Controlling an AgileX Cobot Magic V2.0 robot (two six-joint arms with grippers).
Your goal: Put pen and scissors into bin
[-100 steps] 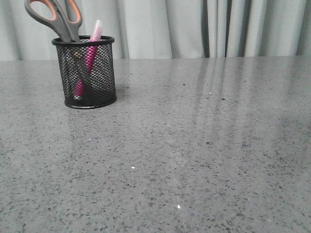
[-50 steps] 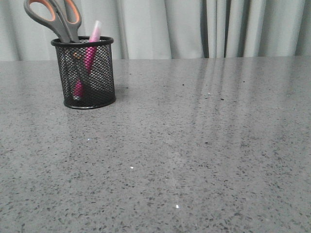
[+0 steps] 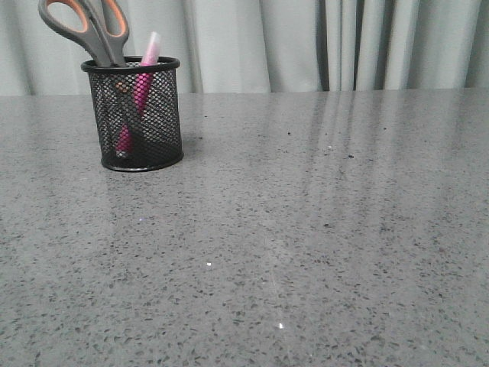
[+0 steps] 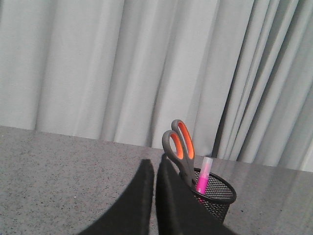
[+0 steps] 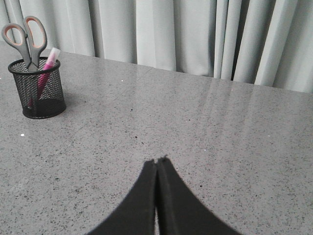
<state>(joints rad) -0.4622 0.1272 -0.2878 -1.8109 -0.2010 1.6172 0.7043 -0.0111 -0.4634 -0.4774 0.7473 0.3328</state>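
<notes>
Only the wrist views are showing the left gripper [image 4: 154,166] and right gripper [image 5: 157,160], both pressed closed and empty. Scissors [image 3: 90,29] and pink pen [image 3: 142,80] are standing in the black mesh bin [image 3: 134,115], far left on the speckled grey table [image 3: 306,229].

Your left gripper [image 4: 155,164] shows two dark fingers [image 4: 142,196] pressed together, tips nearly meeting with only a thin slit between, nothing held. Just beyond them the bin [image 4: 219,196] stands on the grey speckled worktop [image 4: 58,166], partly hidden by the fingers. The scissors [image 4: 177,147] stick out handles-up, the pen [image 4: 203,176] leaning beside them. Pale curtains [image 4: 98,63] hang behind.
</notes>
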